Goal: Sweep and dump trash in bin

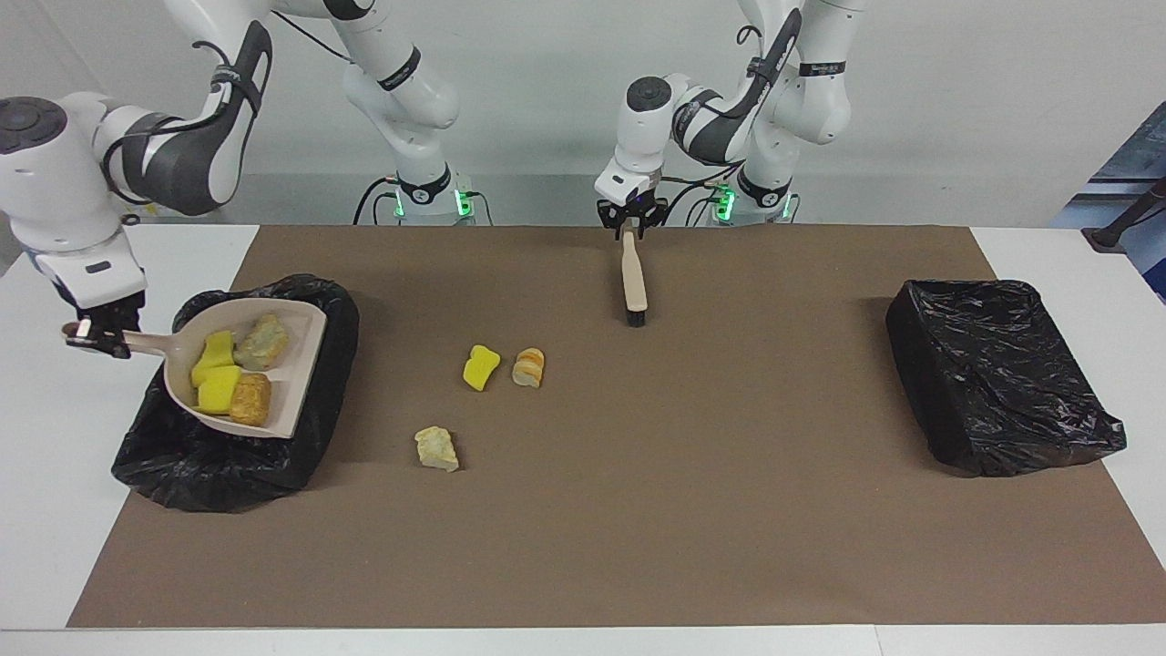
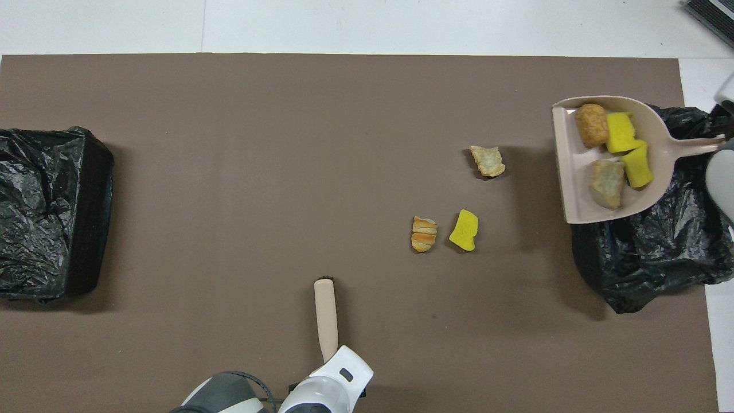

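R gripper (image 1: 98, 335) grips dustpan (image 1: 273, 401) w/ 4 scraps over bin (image 1: 228, 465), R-arm edge. L gripper (image 1: 629, 223) releases brush (image 1: 633, 282), robots' edge. 3 scraps (image 1: 483, 366) on mat (image 1: 638, 510).

Four scraps in the dustpan (image 1: 291, 364), two yellow sponge pieces (image 1: 217, 374), two brown bread lumps (image 1: 262, 343), three loose scraps (image 1: 481, 367) on the brown mat (image 1: 638, 510)

I see the dustpan (image 1: 260, 364) over the bin (image 1: 228, 410) at the right arm's end — four scraps (image 1: 239, 369) in it. Three scraps (image 1: 480, 367) lie beside that bin, toward the table's middle — the brush (image 1: 633, 282) nearer the robots.
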